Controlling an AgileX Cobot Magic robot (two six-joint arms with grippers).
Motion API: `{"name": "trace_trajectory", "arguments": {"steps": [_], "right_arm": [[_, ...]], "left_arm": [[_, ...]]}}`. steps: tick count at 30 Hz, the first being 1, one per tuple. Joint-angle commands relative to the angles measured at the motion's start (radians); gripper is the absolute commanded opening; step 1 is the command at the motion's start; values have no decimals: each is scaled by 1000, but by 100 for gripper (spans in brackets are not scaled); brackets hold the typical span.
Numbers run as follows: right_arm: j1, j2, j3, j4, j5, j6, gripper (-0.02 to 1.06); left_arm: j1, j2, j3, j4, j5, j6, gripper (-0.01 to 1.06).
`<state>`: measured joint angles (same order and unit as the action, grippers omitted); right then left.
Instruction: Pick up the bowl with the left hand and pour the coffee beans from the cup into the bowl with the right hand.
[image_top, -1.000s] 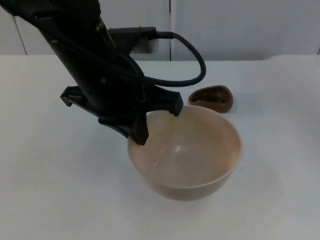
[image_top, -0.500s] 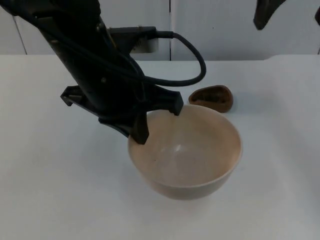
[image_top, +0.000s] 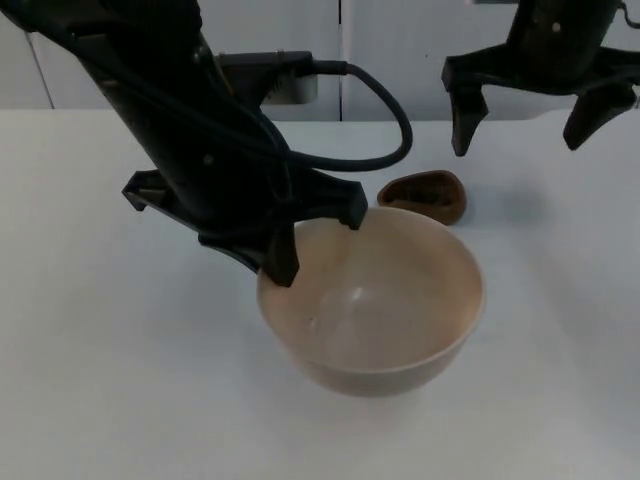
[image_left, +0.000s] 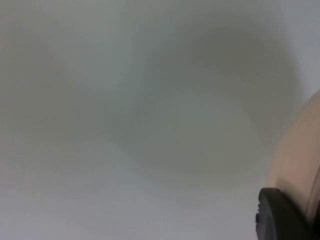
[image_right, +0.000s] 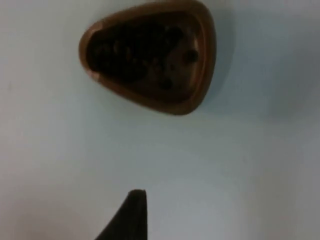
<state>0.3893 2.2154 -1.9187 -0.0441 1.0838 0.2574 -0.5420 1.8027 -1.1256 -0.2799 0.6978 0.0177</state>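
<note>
A beige bowl (image_top: 372, 302) hangs at the table's middle, and my left gripper (image_top: 282, 262) is shut on its back-left rim. The bowl is empty inside. In the left wrist view the bowl's wall (image_left: 299, 165) stands beside one black fingertip (image_left: 281, 216), and a round shadow lies on the table below. A small brown cup (image_top: 424, 196) with dark coffee beans sits on the table just behind the bowl. My right gripper (image_top: 520, 140) hovers open above and to the right of the cup. The right wrist view looks straight down on the cup (image_right: 150, 55), past a fingertip (image_right: 131, 215).
White table top (image_top: 90, 380) spreads to the left, front and right of the bowl. The grey partition wall (image_top: 420, 50) closes the back. The left arm (image_top: 150, 90) slants across the upper left.
The right gripper has come down into the top view from the upper right and now hangs open over the cup's area. The left gripper and bowl have hardly moved.
</note>
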Motion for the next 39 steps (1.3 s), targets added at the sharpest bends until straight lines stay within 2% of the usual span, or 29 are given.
{"name": "trace_trajectory", "arguments": {"steps": [1, 3, 5, 7, 15, 24, 39], "right_arm": [[-8, 13, -7, -3, -61, 31, 103], [-14, 33, -16, -8, -98, 61, 101], [-18, 49, -33, -8, -98, 63, 100], [-18, 94, -91, -5, -70, 63, 96], [-21, 260, -305, -5, 39, 46, 96], [-51, 331, -342, -19, 18, 89, 96], [-40, 362, -342, -41, -70, 119, 95]], "left_arm": [[-5, -8, -8, -14, -5, -9, 0], [-5, -8, -8, -14, -5, -9, 0], [-5, -8, -8, -14, -5, -9, 0], [-5, -8, -8, -14, -5, -9, 0], [-5, -8, -8, -14, -5, -9, 0], [-5, -8, -8, -17, -10, -9, 0], [-5, -8, -8, -48, -15, -9, 0]]}}
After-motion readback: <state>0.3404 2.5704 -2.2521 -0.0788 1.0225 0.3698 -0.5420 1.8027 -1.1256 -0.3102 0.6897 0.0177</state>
